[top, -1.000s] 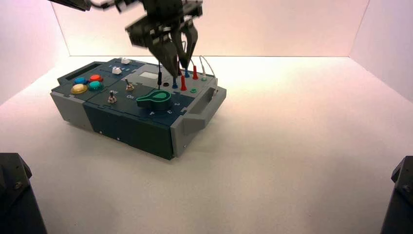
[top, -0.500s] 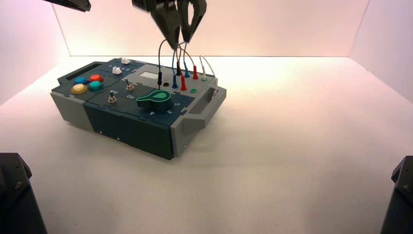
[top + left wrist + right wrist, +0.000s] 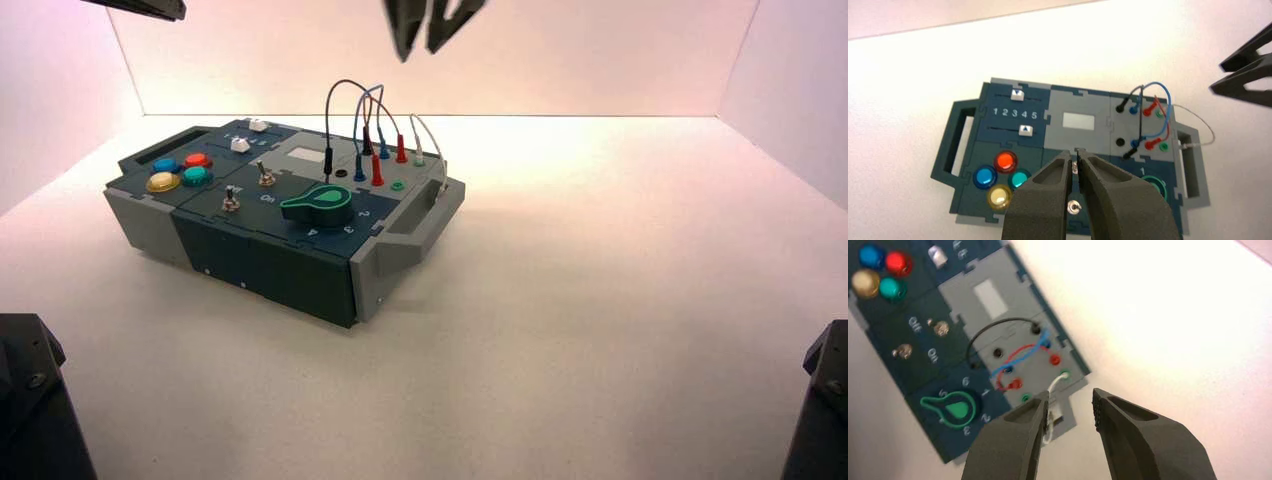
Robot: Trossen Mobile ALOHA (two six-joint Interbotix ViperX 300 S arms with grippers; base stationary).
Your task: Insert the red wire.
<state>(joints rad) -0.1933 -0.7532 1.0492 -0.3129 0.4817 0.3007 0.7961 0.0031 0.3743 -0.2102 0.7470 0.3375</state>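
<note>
The red wire [image 3: 390, 125] arches over the grey socket panel of the box [image 3: 250, 255]. Its two red plugs [image 3: 377, 170] stand upright in sockets, next to the blue and black leads. Nothing holds the red wire [image 3: 1158, 112], and both its plugs [image 3: 1054, 360] sit in the panel. My left gripper [image 3: 1077, 159] hangs high above the box's front, over the toggle switches, shut on nothing. My right gripper [image 3: 420, 52] floats well above the wires at the top of the high view. That right gripper [image 3: 1070, 405] is open and empty, above the box's right end.
A white lead [image 3: 1050, 390] runs from a green socket and hangs over the right handle [image 3: 410, 235]. The box also bears a green knob [image 3: 318, 205], coloured buttons [image 3: 180, 172], two toggles [image 3: 232, 200] and two sliders [image 3: 1018, 95]. Dark arm bases [image 3: 30, 400] fill the lower corners.
The gripper fingers that were down among the wires have risen up and to the right, away from the box. The leads now stand free and in full view.
</note>
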